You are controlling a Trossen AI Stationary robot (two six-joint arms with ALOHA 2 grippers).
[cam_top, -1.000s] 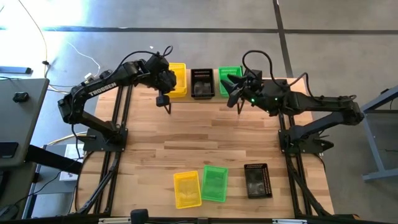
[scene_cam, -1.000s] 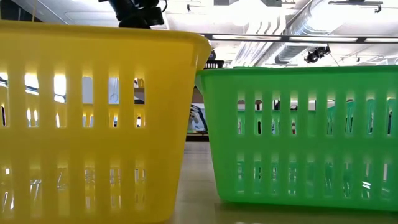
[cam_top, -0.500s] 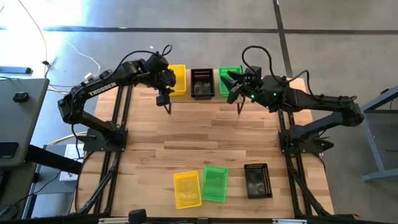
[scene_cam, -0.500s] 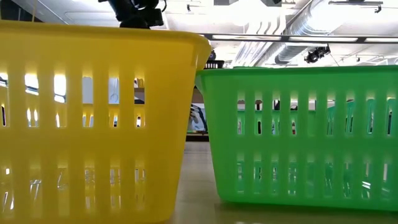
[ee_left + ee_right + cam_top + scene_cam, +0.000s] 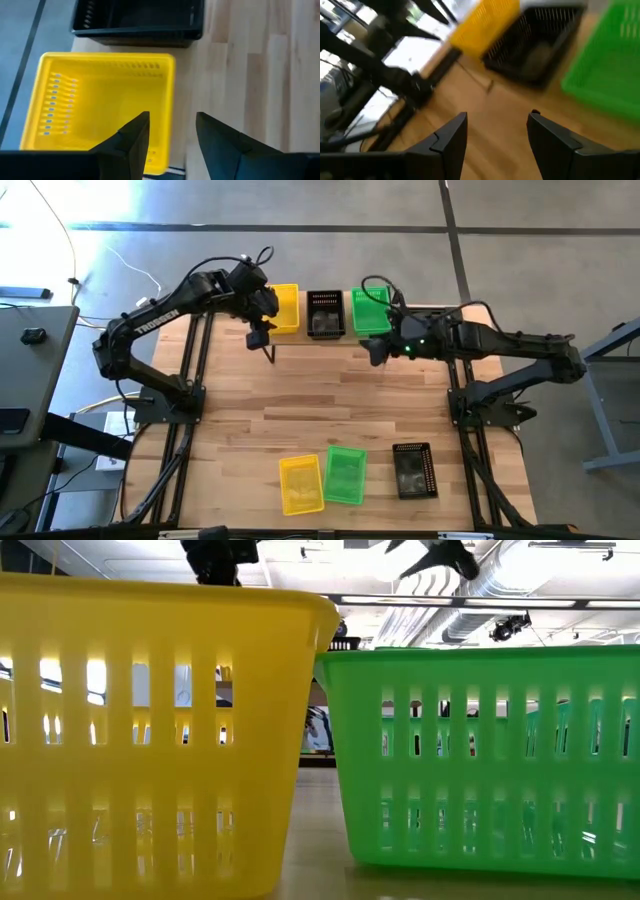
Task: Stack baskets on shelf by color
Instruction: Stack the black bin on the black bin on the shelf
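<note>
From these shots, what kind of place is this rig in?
Likely a lab or industrial workspace. The low view shows exposed ceiling ducts overhead; the high view shows a bare concrete floor with loose cables beside the table, whose black frame carries both arms.

— Back edge of the table? 
— Low light-wood shelf, carrying a yellow basket, a black basket and a green basket side by side, all upright, open tops up; unclear whether any are stacks.
— And the near edge?
— Three more singles: yellow touching green, black set apart to the right. All perforated, rectangular.
</note>
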